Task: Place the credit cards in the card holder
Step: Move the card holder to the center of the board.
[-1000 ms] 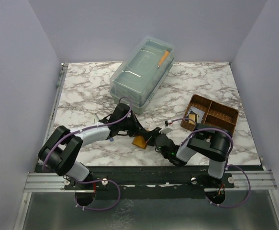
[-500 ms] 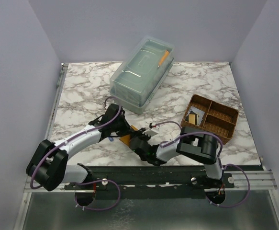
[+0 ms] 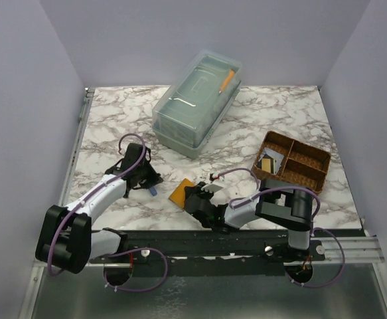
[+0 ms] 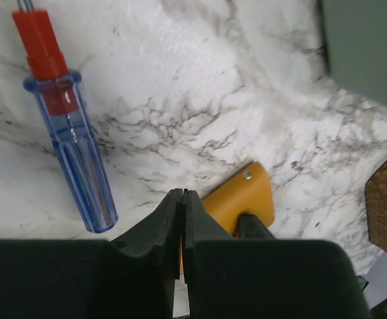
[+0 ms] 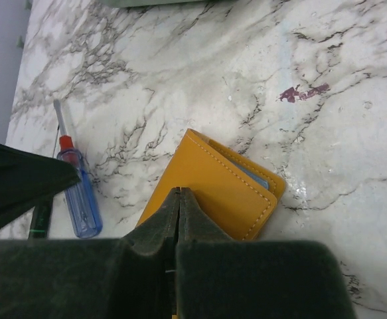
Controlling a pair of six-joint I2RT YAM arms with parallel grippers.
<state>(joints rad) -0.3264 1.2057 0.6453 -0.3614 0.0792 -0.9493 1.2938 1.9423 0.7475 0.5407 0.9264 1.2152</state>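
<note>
Meanwhile, the orange card holder [image 3: 181,192] lies folded on the marble desk [image 3: 113,133], between the two arms.
From above, the left gripper [image 3: 150,181] sits beside a blue-handled screwdriver [image 3: 152,191], and the right gripper [image 3: 192,198] touches the card holder's near side; credit cards [image 3: 268,164] lie in the woven tray [image 3: 299,145], well apart. Left wrist view: jaws together, gripping nothing, the card holder just beyond. Right wrist view: jaws closed, tips on the card holder's edge; whether they pinch it I cannot tell.

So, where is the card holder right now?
In the top view, the card holder lies on the table near the front edge, about the middle, between the blue screwdriver to its left and the right gripper at its right side.
</note>
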